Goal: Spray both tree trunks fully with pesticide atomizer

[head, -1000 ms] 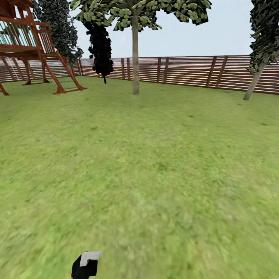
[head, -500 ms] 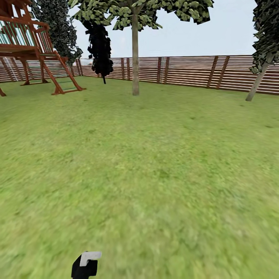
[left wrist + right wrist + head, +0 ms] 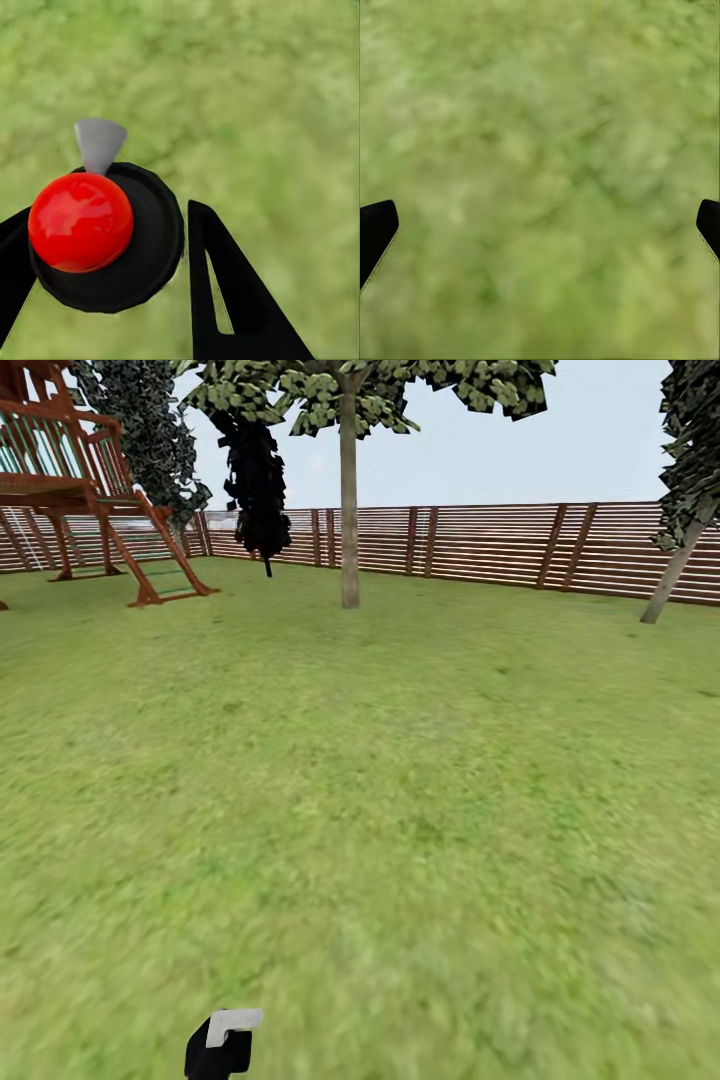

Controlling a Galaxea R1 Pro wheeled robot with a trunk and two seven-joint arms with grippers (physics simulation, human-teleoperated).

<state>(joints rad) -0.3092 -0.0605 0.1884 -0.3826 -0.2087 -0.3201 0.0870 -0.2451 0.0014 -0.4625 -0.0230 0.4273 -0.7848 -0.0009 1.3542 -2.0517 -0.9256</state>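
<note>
Head view: lawn (image 3: 400, 780) runs to the far fence (image 3: 500, 545); a pale tree trunk (image 3: 349, 510) stands far center. Left wrist view: left hand (image 3: 105, 247) grasps the atomizer (image 3: 105, 240), black with a red top. Right wrist view: right hand (image 3: 540, 229) released above grass.

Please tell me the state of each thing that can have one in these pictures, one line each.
Pesticide atomizer: held in the left tool, above the lawn.
Left tool: shut on the atomizer.
Right tool: open, holding nothing.
Straight tree trunk: upright.
Right tree trunk: leaning.
</note>
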